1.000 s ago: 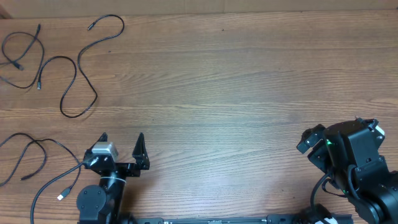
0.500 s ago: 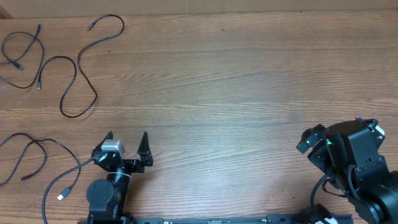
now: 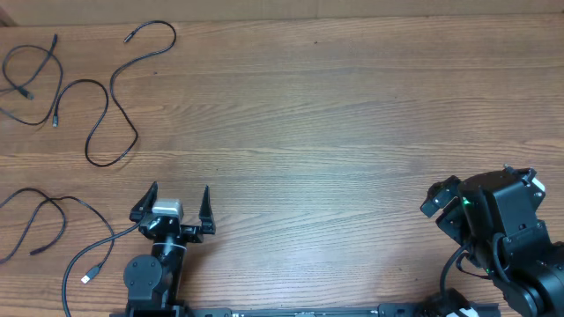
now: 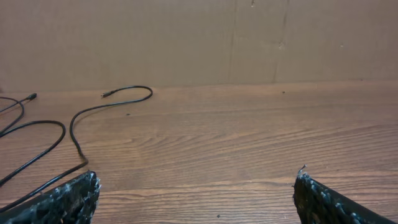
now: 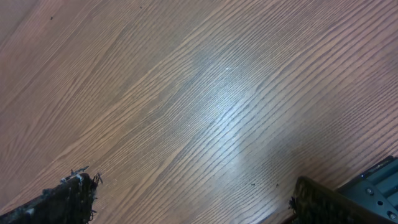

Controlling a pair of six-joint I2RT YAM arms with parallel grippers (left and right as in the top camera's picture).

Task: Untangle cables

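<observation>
Cables lie loose along the worktop's left side. Thin, light, limp, probably slippery: I'd pinch mid-run or just behind a plug. The left tool stands spread wide, empty; the right tool likewise

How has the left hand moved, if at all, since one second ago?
Yes. In the overhead view the left hand has shifted slightly right, away from the silver cable plug on the table, and has turned to point straighter.

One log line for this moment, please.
left gripper: open, empty | right gripper: open, empty | cables: loose on table, left side, none gripped
</observation>
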